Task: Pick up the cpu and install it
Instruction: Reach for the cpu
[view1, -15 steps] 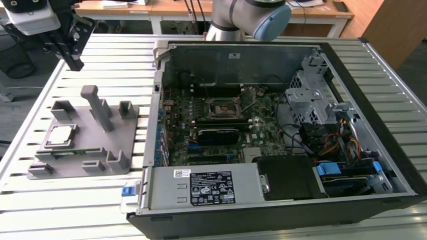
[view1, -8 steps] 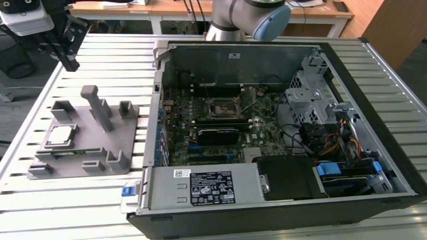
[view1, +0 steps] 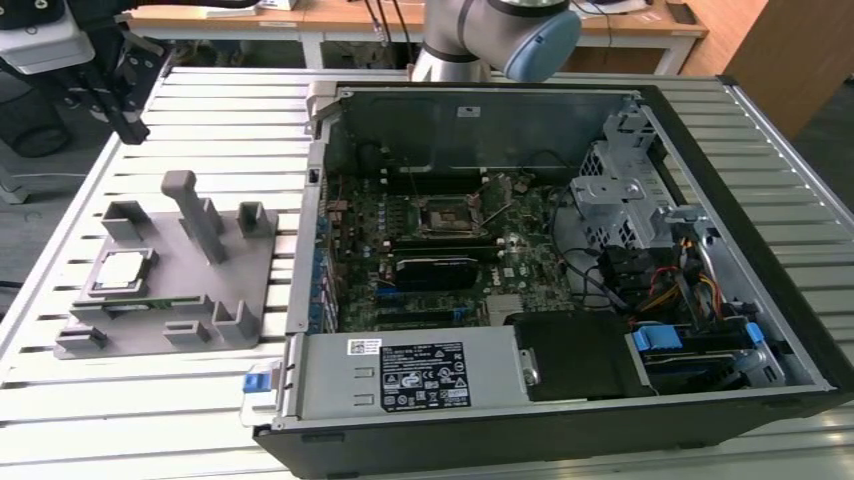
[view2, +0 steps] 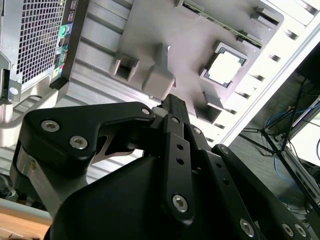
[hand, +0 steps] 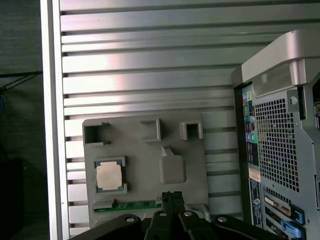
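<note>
Tool (hand: 171, 196) closed tight, nothing held, clear of cpu (hand: 110, 175); cpu lies in grey holder (hand: 192, 155) on slatted table (hand: 150, 50).

cpu (view2: 226, 66) in grey holder (view2: 165, 35), tool (view2: 172, 102) apart

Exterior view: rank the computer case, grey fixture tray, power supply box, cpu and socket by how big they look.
1. computer case
2. grey fixture tray
3. power supply box
4. cpu and socket: they look about alike, and the socket may sit farther from the camera, so I won't rank one above the other.
</note>
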